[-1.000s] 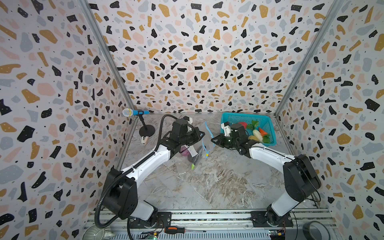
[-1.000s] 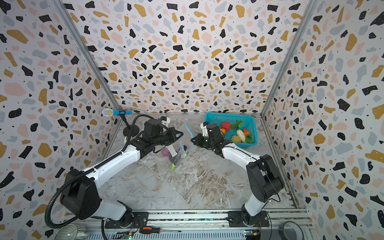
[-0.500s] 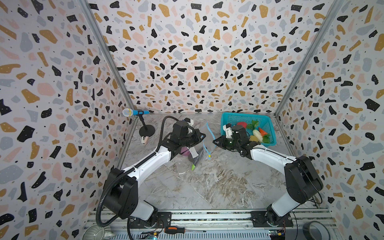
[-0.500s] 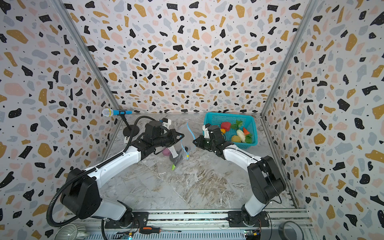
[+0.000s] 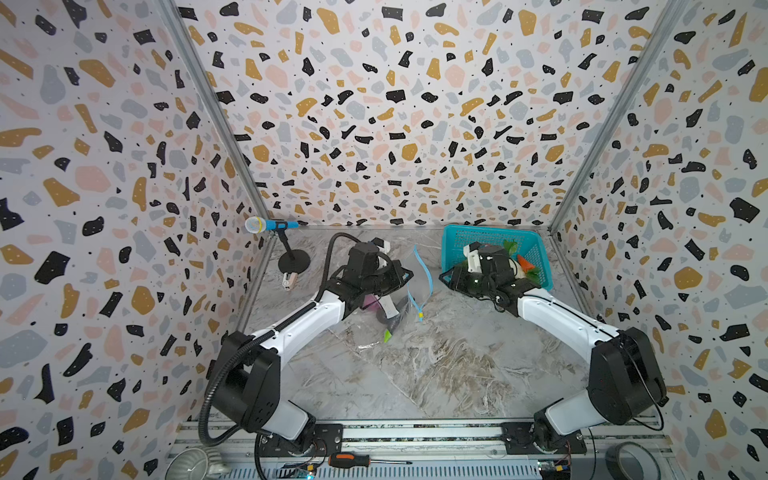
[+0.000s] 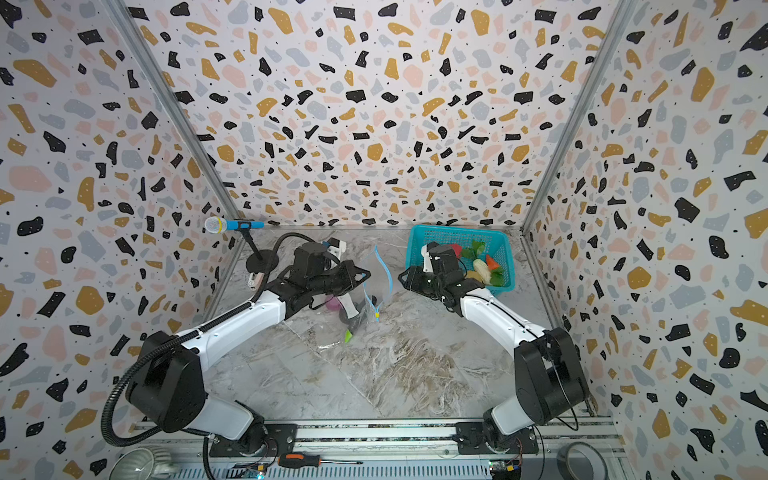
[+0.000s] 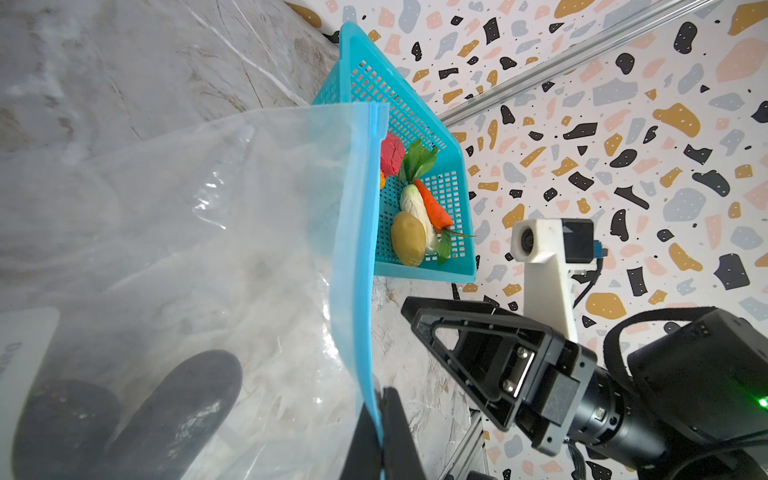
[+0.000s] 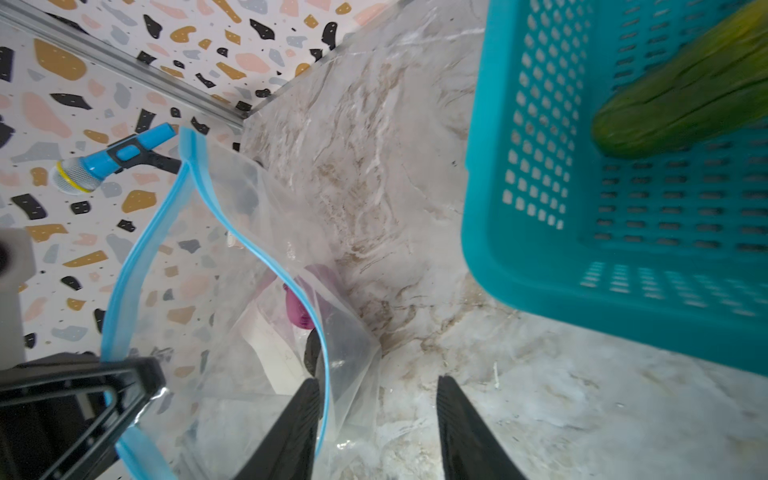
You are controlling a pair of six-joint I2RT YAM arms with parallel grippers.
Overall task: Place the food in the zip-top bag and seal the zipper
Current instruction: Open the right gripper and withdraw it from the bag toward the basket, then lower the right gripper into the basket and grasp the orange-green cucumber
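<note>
The clear zip-top bag [image 5: 395, 303] lies mid-table with its mouth raised. My left gripper [image 7: 380, 399] is shut on the light-blue zipper [image 7: 357, 249] strip and holds that edge up. My right gripper [image 8: 377, 380] is open; the other zipper [image 8: 249, 245] strip and some film stand just clear to the left of its fingers, ungripped. A yellow slider [image 5: 421, 318] hangs at the strip's low end. A dark aubergine [image 7: 178, 399] and a purple onion [image 8: 301, 309] sit inside the bag. The carrot [image 7: 432, 203], yellow piece [image 7: 408, 239], white piece [image 7: 411, 199], red pepper [image 7: 392, 156] and greens [image 7: 419, 160] are in the basket.
The teal mesh basket [image 5: 457, 239] stands at the back right, just behind my right gripper [image 5: 444, 276]. A toy microphone on a stand [image 5: 270, 225] is at the back left. Patterned walls close three sides. A screwdriver [image 5: 349, 460] and a tape roll [image 5: 627, 461] lie by the front rail.
My right gripper has gone from shut to open, letting go of the bag's edge, and has drawn back a little toward the basket. The left gripper still holds the zipper strip.
</note>
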